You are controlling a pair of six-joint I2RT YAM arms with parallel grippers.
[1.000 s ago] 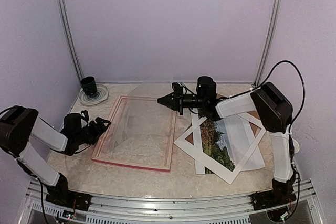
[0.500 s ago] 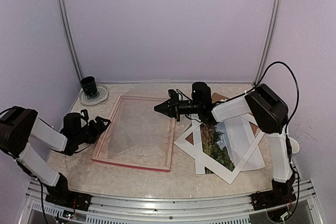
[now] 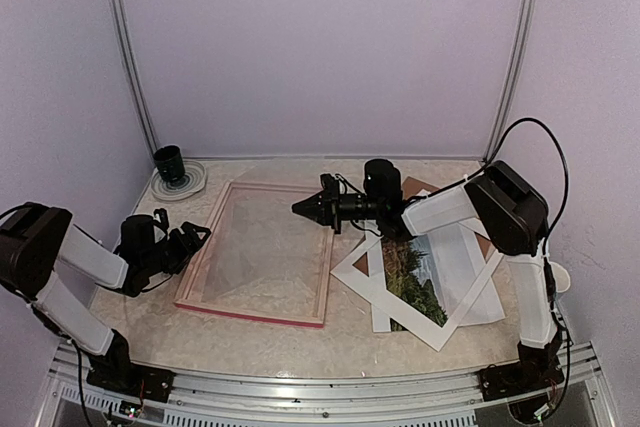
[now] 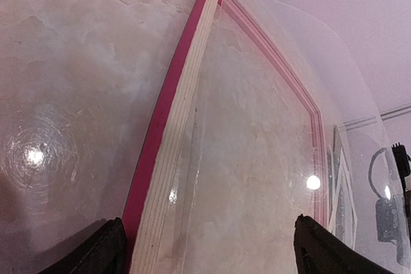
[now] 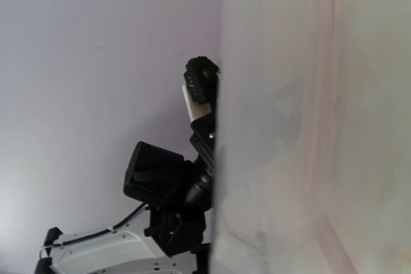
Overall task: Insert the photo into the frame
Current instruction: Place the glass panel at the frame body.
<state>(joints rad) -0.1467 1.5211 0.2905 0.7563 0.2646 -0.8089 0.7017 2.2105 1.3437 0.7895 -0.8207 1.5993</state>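
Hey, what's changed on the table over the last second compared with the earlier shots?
The right gripper, shut on the clear sheet, moved left and a little toward the arms' bases, bringing the sheet's raised edge down closer over the frame. Nothing was let go or newly grasped. The left gripper stayed open beside the frame's left edge. The frame and the photo did not move.

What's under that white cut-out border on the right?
The photo shows through the white border's opening beside a white sheet; a brown board pokes out. Its edges and most of the board are covered.
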